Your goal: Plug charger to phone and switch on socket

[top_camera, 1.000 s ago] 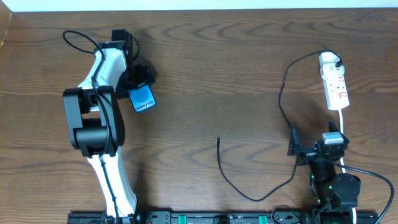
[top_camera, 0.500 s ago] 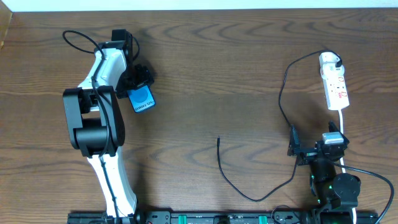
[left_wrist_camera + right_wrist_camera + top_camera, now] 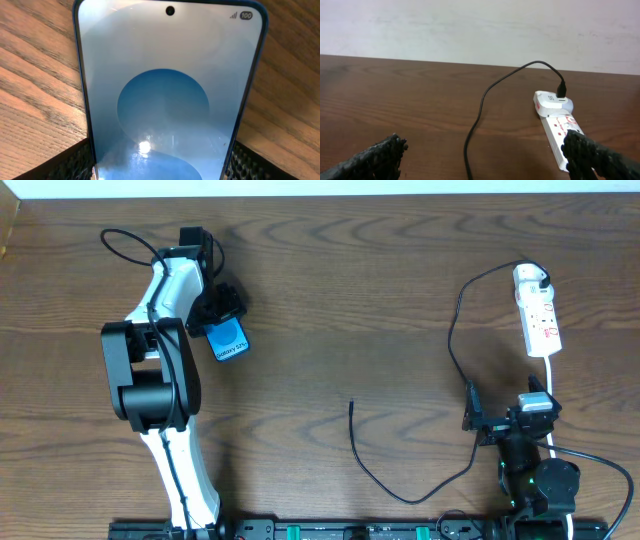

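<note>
Pinching one short end of the slim rectangular blue-screened smartphone (image 3: pixel 229 340) in the left gripper (image 3: pixel 219 319) toward the far-left corner of the brown wooden desk (image 3: pixel 330 300), and keeping it where it was a second ago, likely before repositioning it for plugging. Leaving the long thin black charger cable (image 3: pixel 452 330) where it was, small plug tip (image 3: pixel 351 405) lying loose toward the middle of the near edge, well apart from the smartphone, white adapter (image 3: pixel 530 277) sitting in the narrow white power strip (image 3: pixel 543 328) by the right edge. Holding the right gripper (image 3: pixel 485 157) spread and empty near the near-right corner, so judging plugging and switching as not yet done.
</note>
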Controlling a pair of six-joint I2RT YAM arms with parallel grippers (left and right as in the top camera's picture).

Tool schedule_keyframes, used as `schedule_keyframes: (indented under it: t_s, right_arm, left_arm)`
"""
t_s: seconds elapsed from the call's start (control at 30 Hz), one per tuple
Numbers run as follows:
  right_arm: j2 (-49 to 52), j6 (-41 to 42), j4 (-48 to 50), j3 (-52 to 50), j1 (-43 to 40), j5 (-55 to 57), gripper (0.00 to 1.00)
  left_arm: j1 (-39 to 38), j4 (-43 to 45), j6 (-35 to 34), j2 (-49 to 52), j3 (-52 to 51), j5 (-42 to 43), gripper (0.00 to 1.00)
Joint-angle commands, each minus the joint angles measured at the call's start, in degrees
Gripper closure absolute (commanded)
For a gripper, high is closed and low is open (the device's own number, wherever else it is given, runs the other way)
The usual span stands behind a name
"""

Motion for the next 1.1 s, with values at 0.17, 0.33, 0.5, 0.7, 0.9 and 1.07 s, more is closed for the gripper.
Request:
schedule_keyframes:
  t_s: [0.17, 0.33, 0.5, 0.7, 0.9, 1.07]
  right_arm:
    - [-0.5, 0.8, -0.2, -0.1, 0.2, 0.2, 0.01]
    - [-0.5, 0.8, -0.2, -0.1, 0.2, 0.2, 0.01]
    - [-0.5, 0.8, -0.2, -0.1, 0.2, 0.2, 0.01]
    - [-0.5, 0.8, -0.2, -0.1, 0.2, 0.2, 0.01]
    - [-0.5, 0.8, -0.2, -0.1, 0.2, 0.2, 0.01]
    - [-0.5, 0.8, -0.2, -0.1, 0.2, 0.2, 0.01]
  left_arm:
    - [0.1, 0.4, -0.2, 1.1, -1.4, 1.7, 0.23]
    - [0.1, 0.4, -0.6, 1.1, -1.4, 1.7, 0.27]
    - [0.1, 0.4, -0.6, 1.1, -1.4, 1.7, 0.27]
    - [0.1, 0.4, -0.6, 1.1, -1.4, 1.7, 0.32]
    - [0.1, 0.3, -0.6, 1.1, -1.4, 1.7, 0.43]
    - [0.1, 0.4, -0.6, 1.1, -1.4, 1.6, 0.6]
